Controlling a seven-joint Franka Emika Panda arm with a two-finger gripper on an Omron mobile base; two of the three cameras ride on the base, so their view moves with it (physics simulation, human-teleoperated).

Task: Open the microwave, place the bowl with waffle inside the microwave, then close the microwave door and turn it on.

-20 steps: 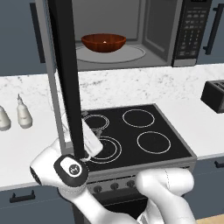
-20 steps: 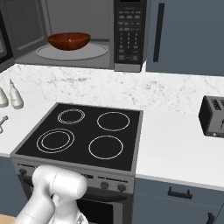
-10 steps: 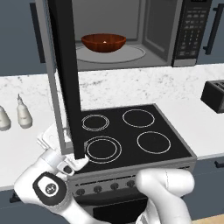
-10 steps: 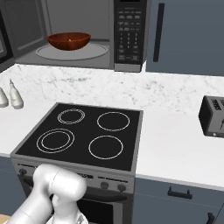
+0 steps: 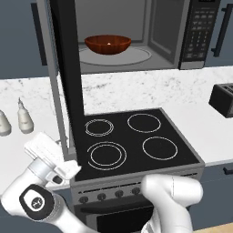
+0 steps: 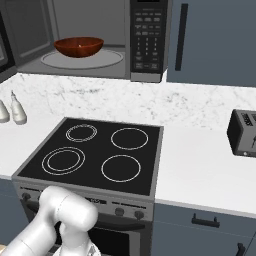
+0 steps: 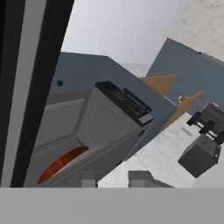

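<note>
We find the bowl [image 5: 108,43] already on the turntable inside the microwave [image 6: 100,40], above and ahead of the gripper [image 5: 68,169]. The gripper's state we cannot tell. Next, press the microwave door [image 5: 68,82], just above it, steadily shut.

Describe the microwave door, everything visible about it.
The microwave door is a tall, flat panel with a black frame and a grey edge strip. It stands swung wide open at the left side of the microwave, edge-on to the left base view and reaching out over the stove. In the hand view it is a dark band with a grey stripe. The robot's hand is close beside its lower edge; contact cannot be confirmed.
</note>
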